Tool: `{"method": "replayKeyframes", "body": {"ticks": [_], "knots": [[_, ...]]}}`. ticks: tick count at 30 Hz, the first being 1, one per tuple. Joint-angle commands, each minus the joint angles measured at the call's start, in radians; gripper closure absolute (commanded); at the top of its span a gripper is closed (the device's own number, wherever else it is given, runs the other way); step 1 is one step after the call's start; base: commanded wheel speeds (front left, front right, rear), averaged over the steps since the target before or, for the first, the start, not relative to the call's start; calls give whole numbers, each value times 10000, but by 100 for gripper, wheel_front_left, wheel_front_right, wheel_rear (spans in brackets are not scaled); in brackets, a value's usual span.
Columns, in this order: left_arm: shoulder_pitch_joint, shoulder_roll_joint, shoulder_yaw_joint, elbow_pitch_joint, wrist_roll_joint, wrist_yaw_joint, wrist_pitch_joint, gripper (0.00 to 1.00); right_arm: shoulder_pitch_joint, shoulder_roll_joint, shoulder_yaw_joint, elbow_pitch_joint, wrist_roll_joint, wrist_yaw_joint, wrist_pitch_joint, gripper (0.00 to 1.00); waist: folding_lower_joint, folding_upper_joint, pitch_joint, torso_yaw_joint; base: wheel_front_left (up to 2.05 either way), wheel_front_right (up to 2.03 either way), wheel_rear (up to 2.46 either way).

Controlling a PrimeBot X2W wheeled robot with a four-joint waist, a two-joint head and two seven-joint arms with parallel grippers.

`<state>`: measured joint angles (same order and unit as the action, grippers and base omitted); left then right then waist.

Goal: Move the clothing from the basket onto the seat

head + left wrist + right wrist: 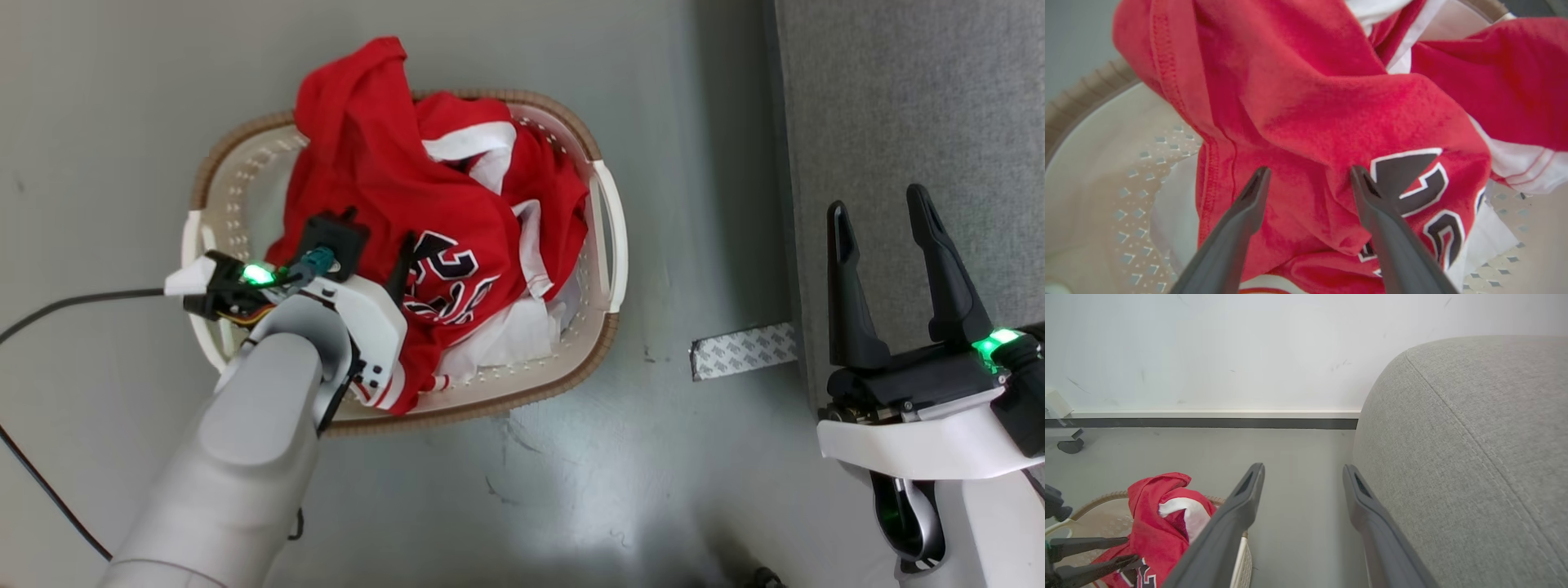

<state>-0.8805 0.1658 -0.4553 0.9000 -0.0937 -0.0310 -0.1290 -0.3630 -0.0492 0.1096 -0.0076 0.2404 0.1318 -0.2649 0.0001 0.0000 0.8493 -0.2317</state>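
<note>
The left gripper [1309, 175] stands wide open and empty, its tips down at the numbered fold of the clothing [384, 171], which lies heaped in the basket [245, 192] on the floor [571, 490]. The right gripper [878, 204], also wide and empty, hangs over the edge of the seat [914, 98], off to the basket's side.

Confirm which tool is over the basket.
The left tool, open, fingers pointing into the red clothing beside the numerals. The right tool, also open, sits by the grey seat, off the basket.
</note>
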Motion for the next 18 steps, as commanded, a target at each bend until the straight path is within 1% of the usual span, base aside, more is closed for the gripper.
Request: {"method": "replayKeyframes", "body": {"ticks": [1, 7, 13, 14, 15, 16, 17, 18], "knots": [[-162, 55, -35, 143, 5, 13, -104, 0, -131, -22, 14, -98, 49, -21, 5, 0, -1, 0, 171, -81, 0, 0, 0], [-410, 64, -224, 695, 91, -10, -320, 0, -118, -22, 38, -212, 111, -21, 5, 0, -1, 0, 442, -264, 0, 0, 0], [-648, -39, -362, 1161, 33, -126, -531, 0, 19, -22, -43, -244, 113, -21, 5, 0, -1, 0, 556, -336, 0, 0, 0], [-697, -96, -377, 1193, -20, -173, -605, 21, 31, -21, -51, -241, 79, -21, 5, 0, -1, 0, 572, -332, 0, 0, 0], [-763, -124, -397, 1229, -44, -192, -660, 56, 34, -21, -63, -240, 53, -21, 5, 0, -1, 0, 584, -323, 0, 0, 0], [-819, -159, -428, 1280, -52, -234, -725, 56, 40, -22, -77, -236, 7, -21, 5, 0, -1, 0, 587, -310, 0, 0, 0], [-849, -227, -460, 1323, -95, -293, -776, 100, 51, -22, -96, -230, -30, -21, 5, 0, -1, 0, 582, -290, 0, 0, 0], [-887, -286, -499, 1377, -118, -349, -849, 100, 70, -22, -120, -216, -67, -21, 5, 0, -1, 0, 564, -265, 0, 0, 0]]}}
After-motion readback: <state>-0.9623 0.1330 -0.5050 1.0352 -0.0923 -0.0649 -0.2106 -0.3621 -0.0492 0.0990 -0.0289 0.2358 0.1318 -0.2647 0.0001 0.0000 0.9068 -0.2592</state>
